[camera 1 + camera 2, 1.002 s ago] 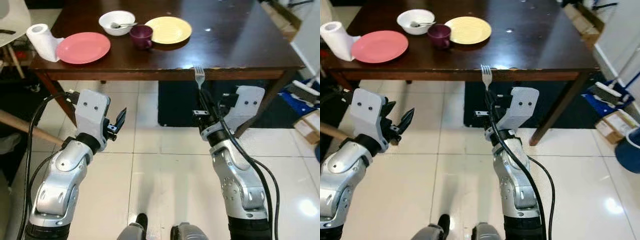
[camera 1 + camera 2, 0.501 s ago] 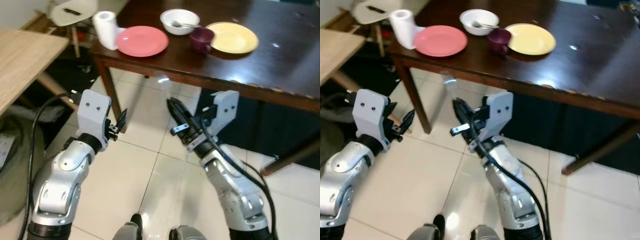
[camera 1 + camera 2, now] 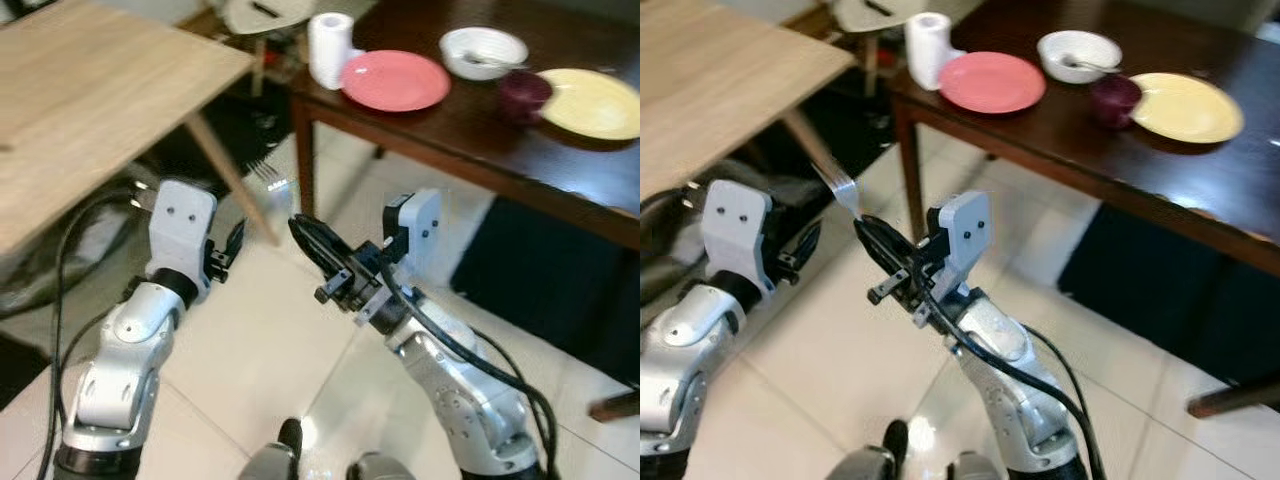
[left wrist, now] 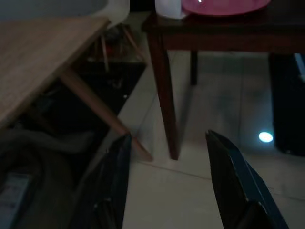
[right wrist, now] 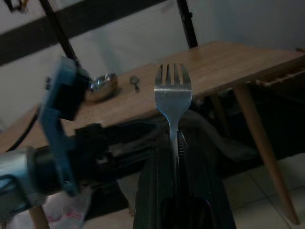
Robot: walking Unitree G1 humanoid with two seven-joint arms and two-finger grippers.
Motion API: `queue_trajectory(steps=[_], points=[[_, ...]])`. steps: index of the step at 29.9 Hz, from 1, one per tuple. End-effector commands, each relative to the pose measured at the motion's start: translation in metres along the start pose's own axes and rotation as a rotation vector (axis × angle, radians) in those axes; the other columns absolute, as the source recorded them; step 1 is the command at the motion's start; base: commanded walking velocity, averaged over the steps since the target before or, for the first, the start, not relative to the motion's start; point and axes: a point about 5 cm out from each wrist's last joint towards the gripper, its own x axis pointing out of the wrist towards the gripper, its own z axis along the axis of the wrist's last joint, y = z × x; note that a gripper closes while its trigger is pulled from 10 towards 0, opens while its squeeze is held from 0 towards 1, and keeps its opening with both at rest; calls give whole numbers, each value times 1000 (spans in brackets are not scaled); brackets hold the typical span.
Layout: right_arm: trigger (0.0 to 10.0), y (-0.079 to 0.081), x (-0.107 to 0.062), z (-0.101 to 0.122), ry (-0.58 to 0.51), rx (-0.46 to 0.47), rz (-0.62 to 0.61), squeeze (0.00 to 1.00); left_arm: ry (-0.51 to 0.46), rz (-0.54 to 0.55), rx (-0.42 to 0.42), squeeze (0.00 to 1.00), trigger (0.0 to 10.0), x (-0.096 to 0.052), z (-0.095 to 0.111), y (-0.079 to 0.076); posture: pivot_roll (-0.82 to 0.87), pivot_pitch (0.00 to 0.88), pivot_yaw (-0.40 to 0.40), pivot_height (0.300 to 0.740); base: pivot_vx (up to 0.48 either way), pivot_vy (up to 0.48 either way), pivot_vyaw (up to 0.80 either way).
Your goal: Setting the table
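Dark-brown wooden dining table (image 3: 480, 150) carries a pink round plate (image 3: 395, 80); off it over the floor, the right gripper (image 3: 308, 233) clamps a silver metal fork (image 3: 266, 174), the left gripper (image 4: 167, 157) empty, fingers apart. Carrying stage; next, judging, laying it on the light wooden table.

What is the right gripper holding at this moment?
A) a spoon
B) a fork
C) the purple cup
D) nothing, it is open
B: the right gripper is shut on the handle of a fork, and the four tines stick out past the fingertips; the head views show the same fork raised in front of the robot.
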Motion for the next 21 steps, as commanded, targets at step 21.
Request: queue_trajectory(steps=[21], points=[[10000,13,3,4,-17,56,75,0,37,30,6,0,10000,-2,-8,4,-78,112,55,740,0,0,788]])
